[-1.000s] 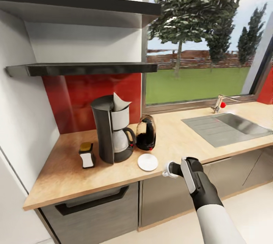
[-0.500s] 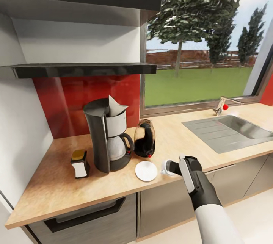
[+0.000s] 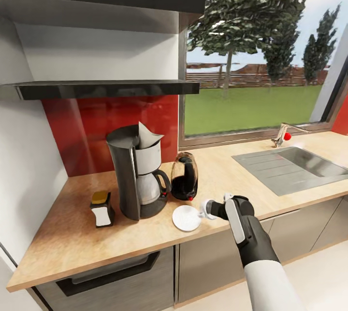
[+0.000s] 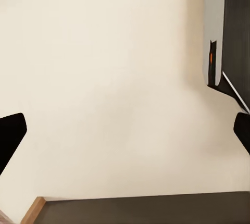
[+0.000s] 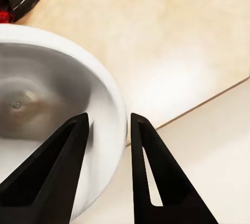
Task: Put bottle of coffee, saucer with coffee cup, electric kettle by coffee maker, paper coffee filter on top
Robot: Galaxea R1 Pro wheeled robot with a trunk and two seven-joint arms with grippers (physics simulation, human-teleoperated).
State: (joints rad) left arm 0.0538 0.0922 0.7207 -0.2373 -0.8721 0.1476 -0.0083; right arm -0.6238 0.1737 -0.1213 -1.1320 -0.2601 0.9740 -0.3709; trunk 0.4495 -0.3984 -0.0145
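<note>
The black coffee maker (image 3: 137, 176) stands on the countertop (image 3: 72, 233) with a white paper filter (image 3: 147, 136) sticking out of its top. The glass electric kettle (image 3: 185, 176) is just to its right and the bottle of coffee (image 3: 101, 208) to its left. In front lies the white saucer (image 3: 185, 218). My right gripper (image 3: 216, 209) is shut on the rim of the white coffee cup (image 3: 207, 208), held at the saucer's right edge. The right wrist view has the cup (image 5: 47, 94) with one finger inside and one outside its wall. My left gripper (image 4: 125, 130) is open over a pale surface.
The black kitchen shelf (image 3: 106, 89) hangs over the coffee maker, with a second board above it. A steel sink (image 3: 290, 166) and a faucet (image 3: 282, 132) sit to the right under the window. A drawer with a dark handle (image 3: 116, 265) is below the counter's front edge.
The head view shifted first, so the camera moved. Since then my right gripper has carried the cup leftward, from beside the saucer to its right edge.
</note>
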